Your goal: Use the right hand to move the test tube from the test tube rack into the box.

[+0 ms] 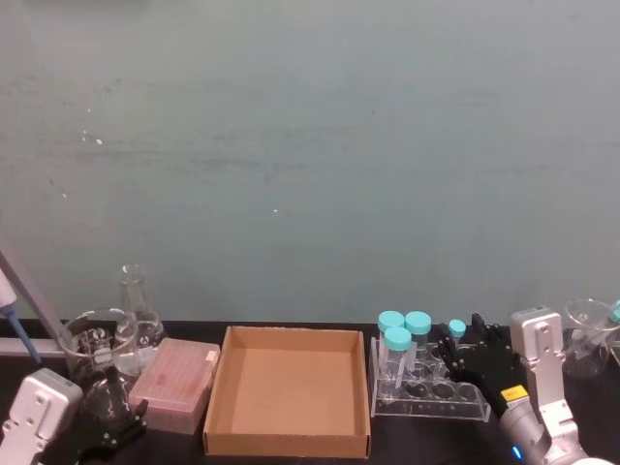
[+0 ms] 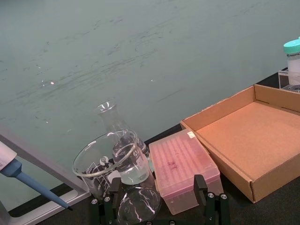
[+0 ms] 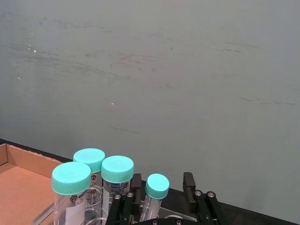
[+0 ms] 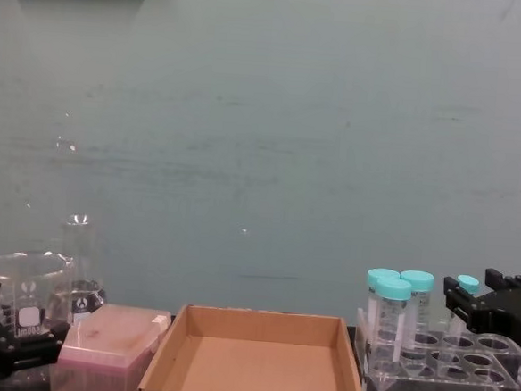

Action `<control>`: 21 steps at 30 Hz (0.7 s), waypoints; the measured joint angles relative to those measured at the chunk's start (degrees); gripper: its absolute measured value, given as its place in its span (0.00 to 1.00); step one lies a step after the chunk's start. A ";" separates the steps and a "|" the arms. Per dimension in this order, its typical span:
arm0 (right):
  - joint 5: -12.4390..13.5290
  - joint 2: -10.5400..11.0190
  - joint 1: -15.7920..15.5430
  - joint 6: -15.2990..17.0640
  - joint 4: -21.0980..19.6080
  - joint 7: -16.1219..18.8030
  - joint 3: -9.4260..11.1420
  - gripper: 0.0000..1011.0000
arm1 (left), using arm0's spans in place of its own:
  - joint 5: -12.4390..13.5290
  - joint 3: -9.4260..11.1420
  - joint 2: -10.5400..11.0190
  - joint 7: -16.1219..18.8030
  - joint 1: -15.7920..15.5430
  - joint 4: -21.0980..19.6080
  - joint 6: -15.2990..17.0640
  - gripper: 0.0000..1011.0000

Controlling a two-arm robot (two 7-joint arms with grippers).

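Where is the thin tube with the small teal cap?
Head view: the test tube stands in the test tube rack, right of the box and three wider tubes, with the right hand open around it.

To my left a pink translucent box sits just beside a glass beaker and a conical flask; three wide teal-capped tubes stand upright at my right.

We see only the cap and upper part of the test tube. Its lower body sits behind the fingers of the right gripper, which stand apart on either side of it. The box runs off the edge there. At the right, a glass vessel is cut by the edge, as is the pipette at the left. The labels on the wide tubes are too small to read.
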 joint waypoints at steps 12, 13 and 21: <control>0.04 0.01 0.00 0.05 -0.05 -0.07 -0.03 0.27 | 0.00 0.00 0.00 0.00 0.00 0.00 0.00 0.99; 0.04 0.01 0.00 0.05 -0.06 -0.07 -0.03 0.27 | 0.00 0.00 0.00 0.00 0.00 0.00 0.00 0.99; -0.08 -0.04 -0.11 0.05 -0.17 -0.09 0.14 0.27 | 0.00 0.00 0.00 0.00 0.00 0.00 0.00 0.99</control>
